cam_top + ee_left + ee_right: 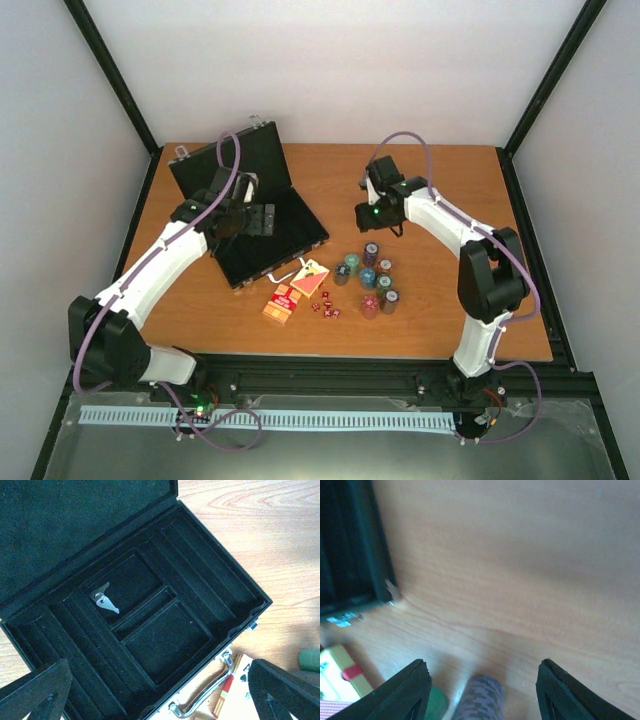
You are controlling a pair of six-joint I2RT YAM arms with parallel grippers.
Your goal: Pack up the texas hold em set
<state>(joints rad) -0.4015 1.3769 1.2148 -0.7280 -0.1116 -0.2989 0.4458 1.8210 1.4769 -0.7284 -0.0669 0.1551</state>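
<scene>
Black and hinged, the case [285, 245] lies open on the left half of the wooden table [450, 180], its lid raised toward the far edge. None of the set is packed: every chip, box and die rests on the table outside the case.

The left claw [262, 220] hangs over the tray with its jaws spread wide, grasping nothing. Its wrist camera looks down into the felt-lined tray, which has long slots along both sides and two square wells in the middle. A small pair of keys [104, 601] lies in the well nearer the lid. The silver handle [205, 700] stands on the front wall.

Just beside the handle lies a yellow-and-white card box [310, 277]. An orange card box [280, 305] sits near it, closer to the table's near edge. To the right of that box, small dark-red dice [326, 309] lie in a loose scatter.

Further right, the chip stacks [368, 278] stand upright in a tight cluster of green, blue, purple and red.

The right claw [378, 222] hovers over the far side of that cluster. Its fingers are apart and grip nothing. In its wrist view a purple stack [481, 700] sits below and between them, untouched, with a green stack [436, 704] just beside it.
</scene>
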